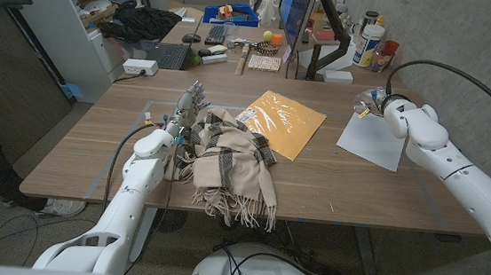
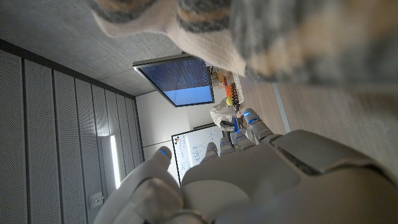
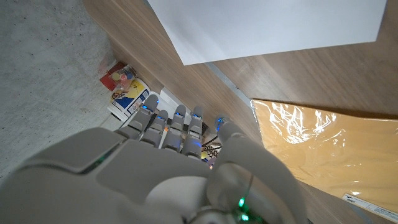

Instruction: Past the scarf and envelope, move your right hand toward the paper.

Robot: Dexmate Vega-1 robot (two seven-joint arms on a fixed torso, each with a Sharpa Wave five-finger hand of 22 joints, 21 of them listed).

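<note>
A beige plaid scarf [image 1: 226, 158] lies bunched at the table's middle, and its fringe reaches the front edge. Beyond it to the right lies a yellow padded envelope [image 1: 281, 120]. A white sheet of paper [image 1: 373, 140] lies at the table's right side. My right hand [image 1: 371, 102] hovers over the paper's far left corner. In the right wrist view its fingers [image 3: 177, 121] reach out straight with nothing in them, with the paper [image 3: 267, 25] and the envelope [image 3: 311, 149] beyond. My left hand [image 1: 187, 110] stands by the scarf's left edge, fingers level and apart, holding nothing; the scarf [image 2: 249, 31] fills that wrist view's far side.
The table's far end is crowded: a laptop [image 1: 165, 55], a monitor [image 1: 296, 17] on an arm, bottles [image 1: 370, 43] and small items. A white shelf unit [image 1: 69, 15] stands at the left, a concrete wall at the right. Bare wood lies in front of the paper.
</note>
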